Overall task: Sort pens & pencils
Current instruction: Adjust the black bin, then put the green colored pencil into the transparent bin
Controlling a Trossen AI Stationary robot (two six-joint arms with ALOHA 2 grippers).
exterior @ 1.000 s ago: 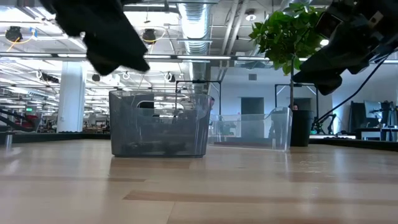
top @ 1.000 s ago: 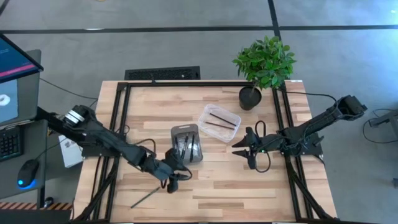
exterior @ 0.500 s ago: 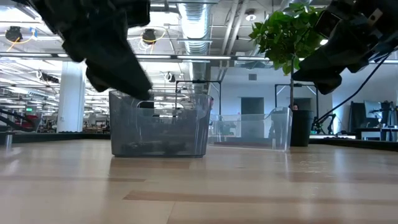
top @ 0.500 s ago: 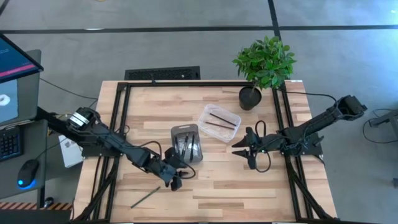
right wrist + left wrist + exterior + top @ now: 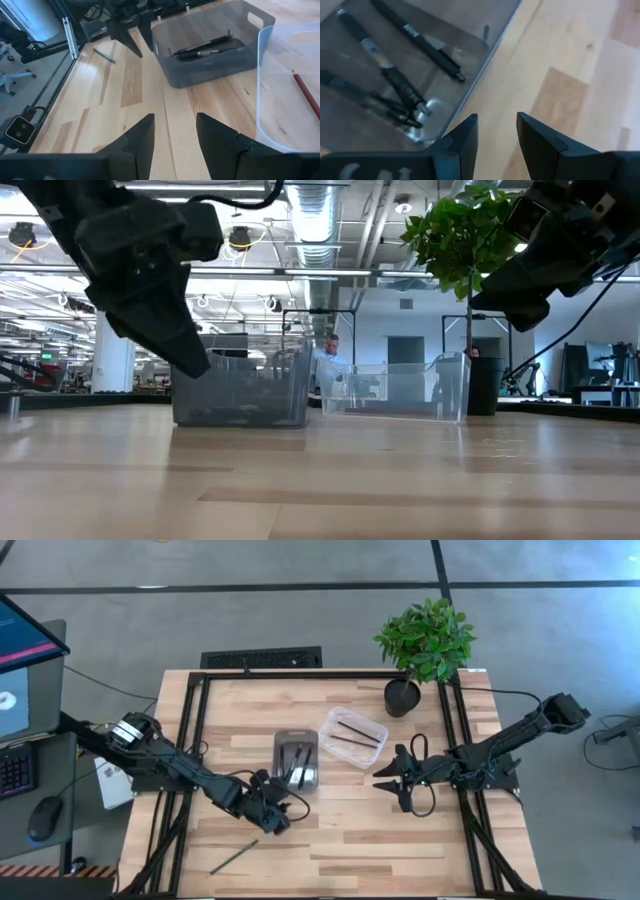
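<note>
Hovering just off the near corner of the grey bin (image 5: 297, 761), the left hand (image 5: 272, 816) hangs over bare tabletop (image 5: 350, 830) with its fingers (image 5: 464, 137) spread and nothing between them. In the left wrist view the bin's corner sits just ahead of the fingertips, and the pens (image 5: 395, 82) lie inside it on the floor: one long black pen angled across, several more bunched together beside it. From above the pens show as dark sticks in the bin (image 5: 296, 762).

The clear tray (image 5: 352, 737) stands just beside the bin, toward the plant (image 5: 425, 640), and holds the pencils (image 5: 352, 735), two thin dark sticks lying side by side. One more thin stick (image 5: 234, 859) lies loose on the tabletop near its front edge, apart from the left hand.

The right hand (image 5: 394, 783) waits to the right of the tray, above the tabletop, fingers (image 5: 140, 137) spread and empty.
</note>
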